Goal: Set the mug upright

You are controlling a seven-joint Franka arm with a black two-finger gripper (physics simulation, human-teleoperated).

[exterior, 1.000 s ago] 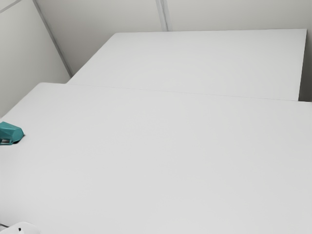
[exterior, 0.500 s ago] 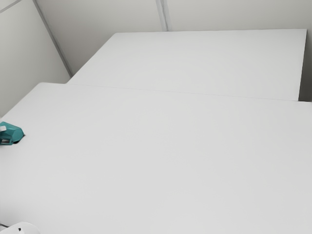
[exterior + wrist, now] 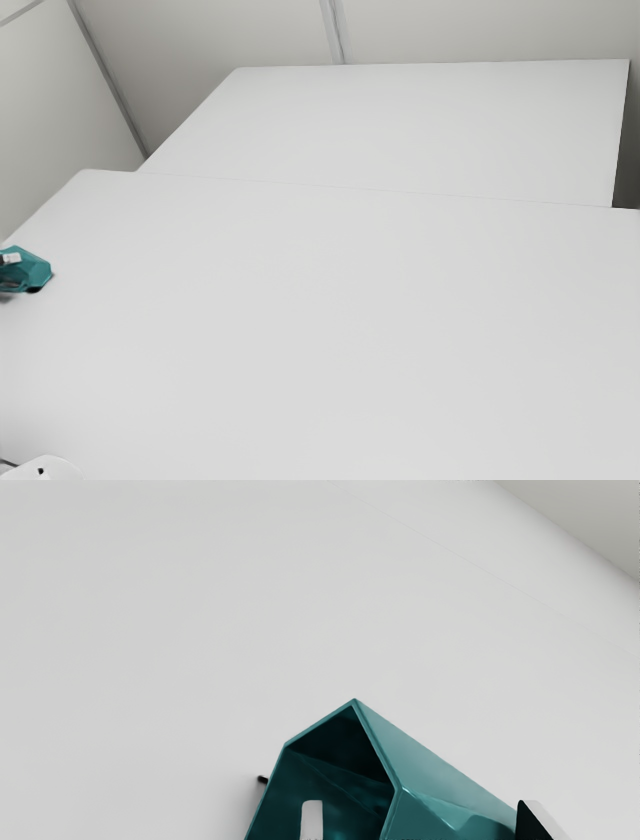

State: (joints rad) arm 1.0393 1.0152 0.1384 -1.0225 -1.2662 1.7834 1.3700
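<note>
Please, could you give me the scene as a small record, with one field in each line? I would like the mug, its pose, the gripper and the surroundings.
object: mug
colour: teal
shape: angular, faceted sides
pose: tipped, not upright
mouth: facing sideways, dark inside
place: exterior view's left edge, partly cut off
gripper: at the mug
contact with table: cannot tell
table: plain white
also visible: white rounded part, exterior view's lower left corner
task state: mug not yet set upright
</note>
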